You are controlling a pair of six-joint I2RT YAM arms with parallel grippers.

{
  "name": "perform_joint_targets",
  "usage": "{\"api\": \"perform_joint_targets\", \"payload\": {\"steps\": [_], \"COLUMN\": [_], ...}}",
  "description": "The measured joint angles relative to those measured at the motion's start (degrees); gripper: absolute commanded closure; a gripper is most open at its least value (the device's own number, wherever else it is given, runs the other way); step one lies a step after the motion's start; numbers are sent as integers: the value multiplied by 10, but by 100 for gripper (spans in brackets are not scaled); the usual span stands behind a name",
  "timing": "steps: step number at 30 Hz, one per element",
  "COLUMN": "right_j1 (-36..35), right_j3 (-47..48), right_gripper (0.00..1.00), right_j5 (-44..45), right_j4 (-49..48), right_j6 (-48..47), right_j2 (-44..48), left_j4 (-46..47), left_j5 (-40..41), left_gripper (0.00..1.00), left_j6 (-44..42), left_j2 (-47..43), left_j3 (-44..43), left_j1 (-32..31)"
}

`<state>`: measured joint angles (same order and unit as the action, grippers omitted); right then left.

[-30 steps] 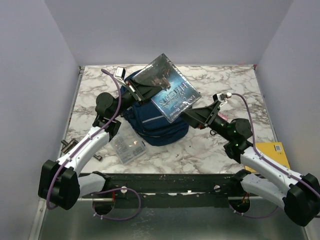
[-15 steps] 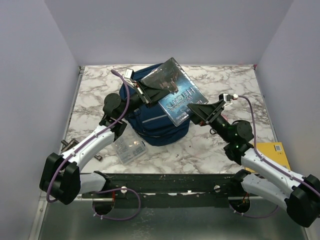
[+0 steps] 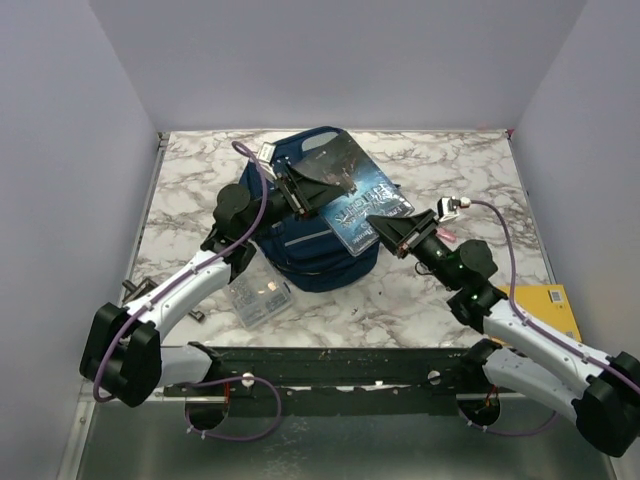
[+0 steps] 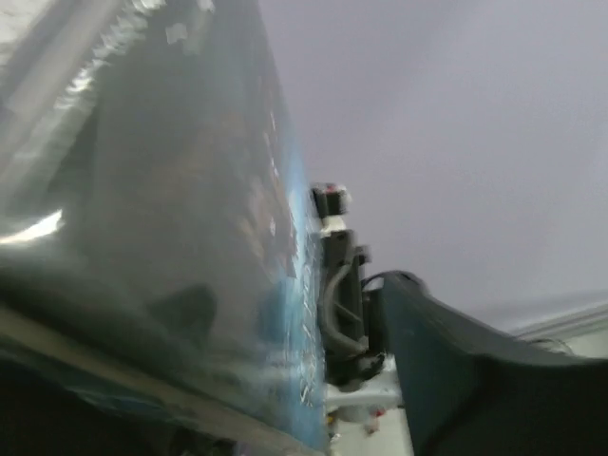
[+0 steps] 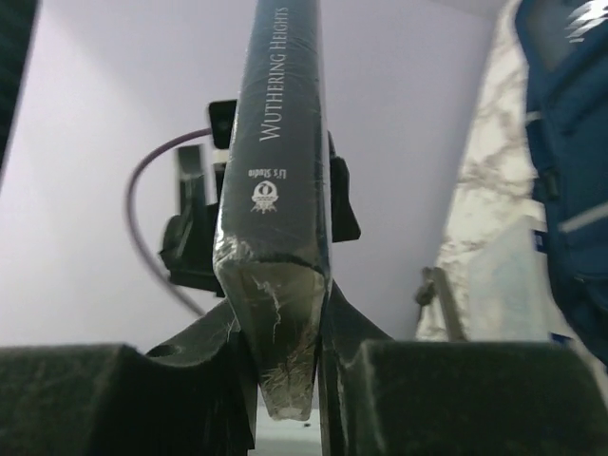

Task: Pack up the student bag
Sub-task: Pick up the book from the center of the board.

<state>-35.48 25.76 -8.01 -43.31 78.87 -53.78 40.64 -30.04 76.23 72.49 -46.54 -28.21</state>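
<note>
Right pincer (image 5: 285,380) pinches the book (image 5: 277,190) by its spine above the student bag (image 3: 312,258); left pincer (image 3: 297,187) is opening — held one-sided, the book could twist and miss.

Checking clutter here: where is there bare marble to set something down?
Bare marble table far right of the navy fabric backpack, far left of it too, and in front, beside the clear plastic box. Crowded: the middle, where the shrink-wrapped dark book is held over the backpack.

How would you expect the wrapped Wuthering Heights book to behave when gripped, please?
Probably stiff: the Wuthering Heights book juts flat over the student bag without sagging. Its glossy, wrinkled wrap looks slippery, so it might slide between the jaws.
</note>
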Motion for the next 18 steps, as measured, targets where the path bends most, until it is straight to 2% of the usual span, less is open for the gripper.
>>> {"api": "perform_joint_targets", "payload": {"steps": [3,5,9,11,13,18], "right_j1": [-6,-9,-2,2,3,3], "right_j3": [10,39,110,140,157,166], "right_gripper": [100,100,100,100,100,100], "right_j5": [54,103,219,272,315,365], "right_j4": [154,272,478,565,633,743], "right_j6": [-20,-53,-130,-167,-198,-246], "right_j2": [63,102,119,112,108,117], "left_j4": [-131,-234,-378,-457,-496,-596], "left_j5": [8,38,103,150,174,215], "left_gripper": [3,2,3,6,10,10], "left_j6": [-105,-206,-370,-453,-494,-583], "left_j2": [-21,-32,-33,-10,31,159], "left_j3": [-10,-24,-47,-72,-99,-162], "left_j1": [-15,-31,-64,-89,-115,-152]}}
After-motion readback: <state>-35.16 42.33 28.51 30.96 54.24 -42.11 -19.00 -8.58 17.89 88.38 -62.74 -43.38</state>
